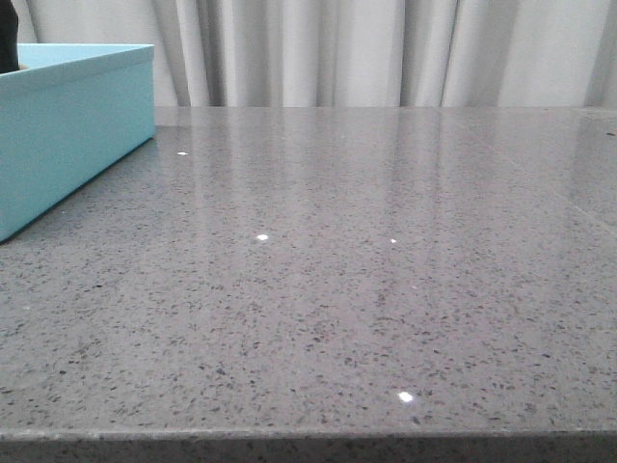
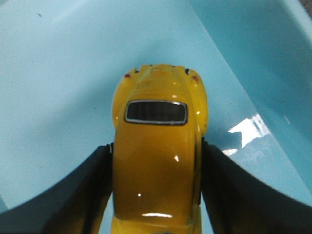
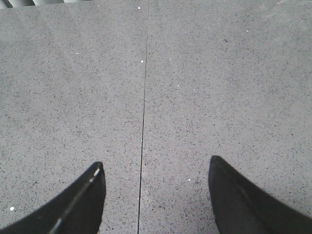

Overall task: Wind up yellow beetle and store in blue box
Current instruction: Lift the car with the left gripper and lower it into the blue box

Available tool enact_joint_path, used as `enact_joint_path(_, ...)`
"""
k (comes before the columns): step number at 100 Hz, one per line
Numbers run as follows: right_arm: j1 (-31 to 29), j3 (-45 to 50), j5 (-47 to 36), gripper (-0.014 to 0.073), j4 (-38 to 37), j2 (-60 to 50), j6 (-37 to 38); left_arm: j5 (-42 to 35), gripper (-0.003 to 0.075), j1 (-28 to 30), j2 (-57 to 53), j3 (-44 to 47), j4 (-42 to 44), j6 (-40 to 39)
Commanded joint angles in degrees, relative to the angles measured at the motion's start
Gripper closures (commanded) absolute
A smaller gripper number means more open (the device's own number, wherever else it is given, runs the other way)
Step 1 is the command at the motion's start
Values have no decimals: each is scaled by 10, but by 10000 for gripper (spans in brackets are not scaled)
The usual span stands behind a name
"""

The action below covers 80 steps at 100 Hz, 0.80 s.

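In the left wrist view the yellow beetle [image 2: 158, 146] is clamped between my left gripper's [image 2: 156, 151] black fingers [image 2: 92, 185], its dark rear window facing the camera. Behind it lies the light-blue inside floor and wall of the blue box [image 2: 58, 73]. In the front view the blue box [image 1: 67, 135] stands at the far left of the table; the beetle and both grippers are out of sight there. A dark bit of the left arm [image 1: 8, 43] shows above the box rim. My right gripper [image 3: 155, 168] is open and empty over the bare grey table.
The grey speckled stone table [image 1: 337, 270] has a thin seam [image 3: 144, 112] running between the right gripper's fingers. White curtains [image 1: 386, 48] hang behind the table's far edge. The table's front edge [image 1: 308, 436] shows at the bottom of the front view.
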Motion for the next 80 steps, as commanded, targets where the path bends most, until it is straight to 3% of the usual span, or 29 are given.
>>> enact_joint_path(1,-3,-13,-34,127,3,-3,-5,-39,407,1,-31,1,-5,-5)
enact_joint_path(47,-3,-13,-31,127,3,-3,-5,-64,393,3,-31,54,-3,-5)
enact_joint_path(69,-3,-13,-29,127,11,-3,-5,-65,191,3,-31,54,-3,-5)
enact_joint_path(80,-3,-13,-29,127,13,-3,-5,-65,172,3,-31,52,-3,-5)
